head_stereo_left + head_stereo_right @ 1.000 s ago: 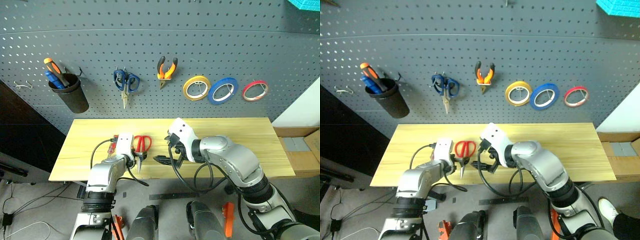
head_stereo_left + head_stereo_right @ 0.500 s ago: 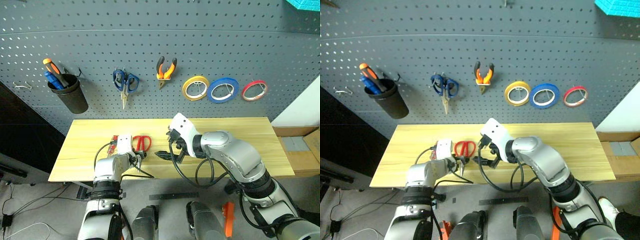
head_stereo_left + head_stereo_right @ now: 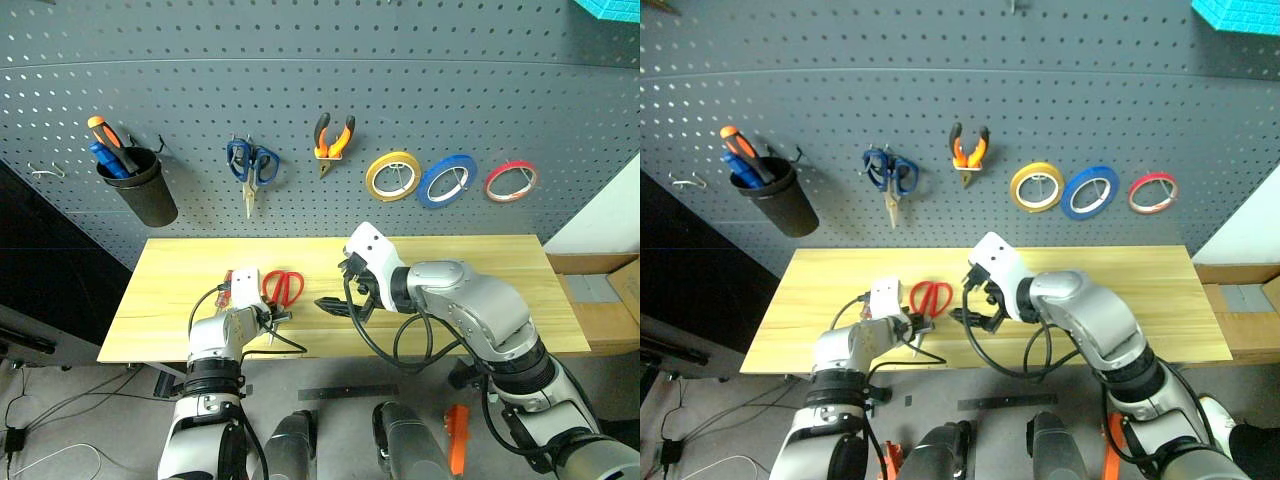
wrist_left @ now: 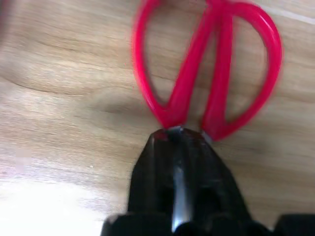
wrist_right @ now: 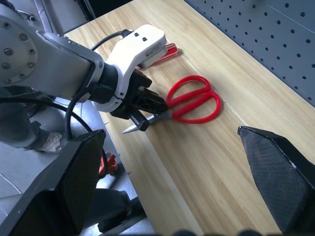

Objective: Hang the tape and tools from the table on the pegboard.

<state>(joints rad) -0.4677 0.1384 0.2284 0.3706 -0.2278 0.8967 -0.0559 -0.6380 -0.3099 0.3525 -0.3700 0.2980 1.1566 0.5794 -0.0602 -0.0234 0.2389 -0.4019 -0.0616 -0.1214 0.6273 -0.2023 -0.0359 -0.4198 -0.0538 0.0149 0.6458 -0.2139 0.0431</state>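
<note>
Left end effector (image 5: 142,105) clamped on scissors (image 5: 192,104)

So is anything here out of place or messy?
Mostly tidy. The red-handled scissors still lie on the table, the left gripper shut on their blades, and a red-handled screwdriver lies beside them, while the other tools and tapes hang on the pegboard.

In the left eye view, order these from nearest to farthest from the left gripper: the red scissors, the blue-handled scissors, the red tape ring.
1. The red scissors, on the table, with the left gripper shut on them.
2. The blue-handled scissors, hanging on the pegboard above that gripper.
3. The red tape ring, far along the pegboard toward the robot's right.
</note>
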